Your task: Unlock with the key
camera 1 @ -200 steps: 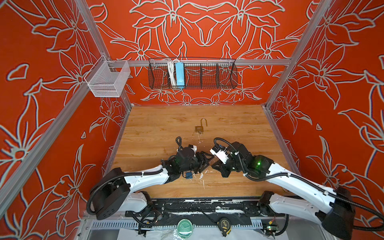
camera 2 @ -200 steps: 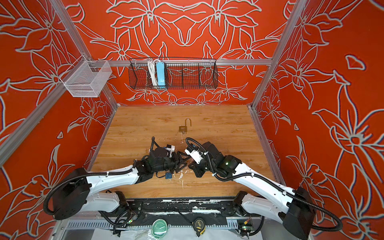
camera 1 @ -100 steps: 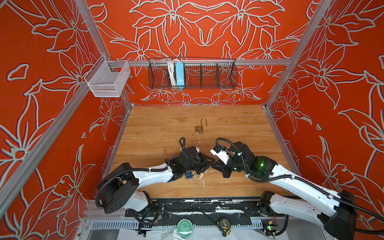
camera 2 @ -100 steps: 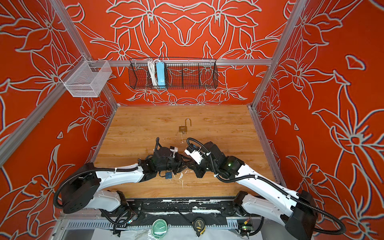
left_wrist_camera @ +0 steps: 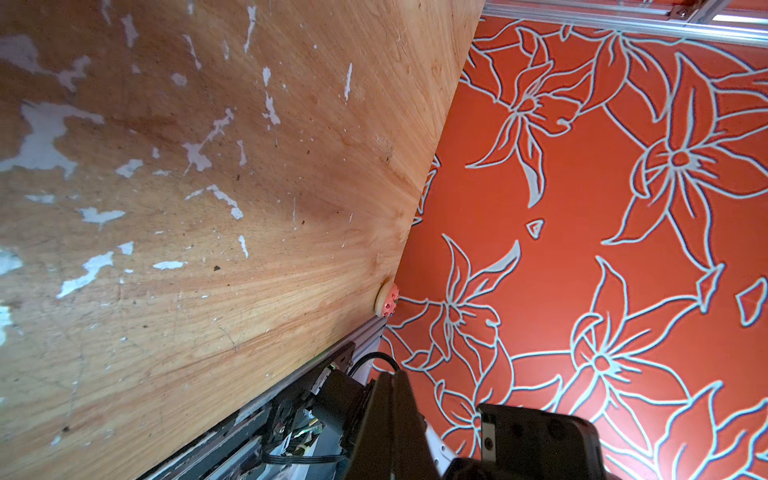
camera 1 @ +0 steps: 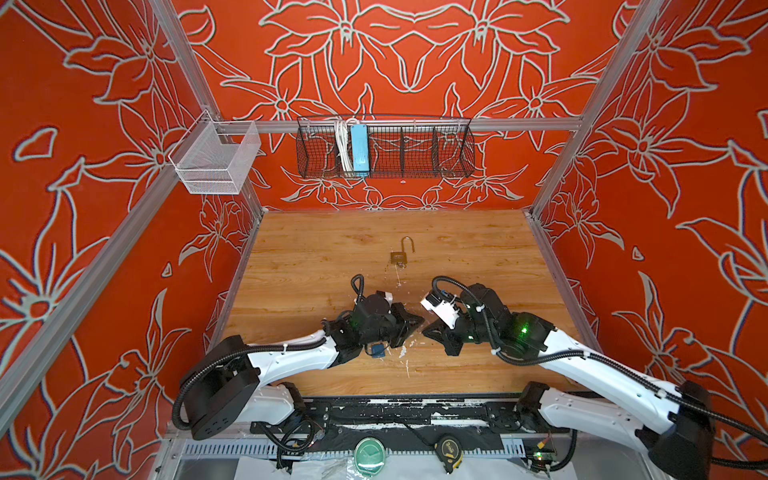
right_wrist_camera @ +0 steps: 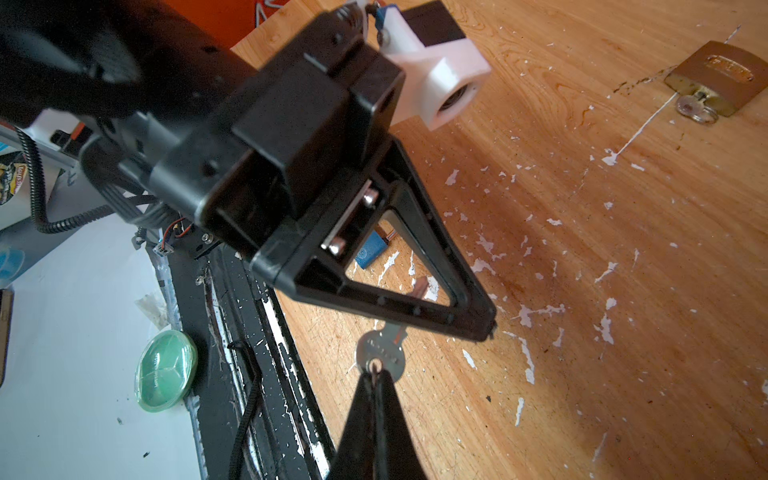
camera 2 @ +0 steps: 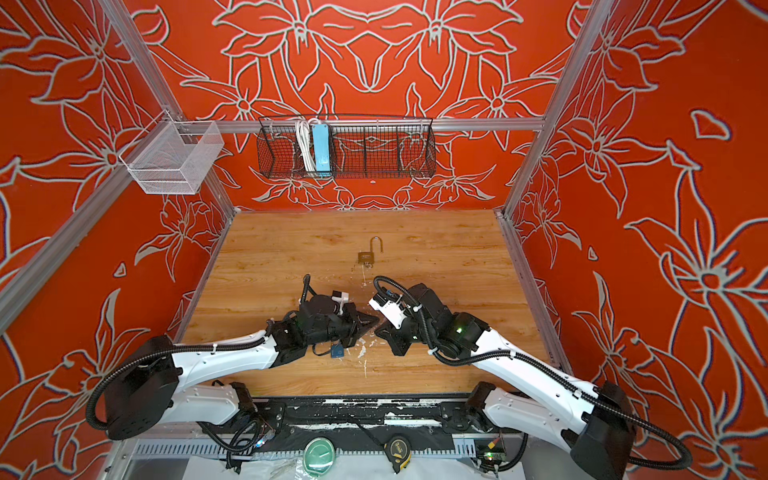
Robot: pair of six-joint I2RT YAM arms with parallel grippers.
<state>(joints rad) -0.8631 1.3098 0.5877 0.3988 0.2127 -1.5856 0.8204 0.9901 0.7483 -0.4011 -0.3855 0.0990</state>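
- While it hangs over the bench (right_wrist_camera: 602,270) near the front edge, the key (right_wrist_camera: 380,353) is pinched by its head in the right hand (right_wrist_camera: 374,380), probably for handover.
- Left hand (right_wrist_camera: 484,324): pressed together across the blade, apparently gripping it.
- Padlock (camera 1: 400,257): mid-bench, well apart, shackle open, second key (right_wrist_camera: 692,106) inserted; its stamped lettering is illegible.

- Both top views: bright, even light; only soft shadows on the table (camera 1: 324,257); walls (camera 1: 83,187) splay and show colour fringes toward the edges.
- Right wrist view: left gripper (right_wrist_camera: 482,324) body blurred at close range; key (right_wrist_camera: 380,353) and padlock (right_wrist_camera: 715,79) fairly sharp.
- Left wrist view: nearest stretch of table blurred.
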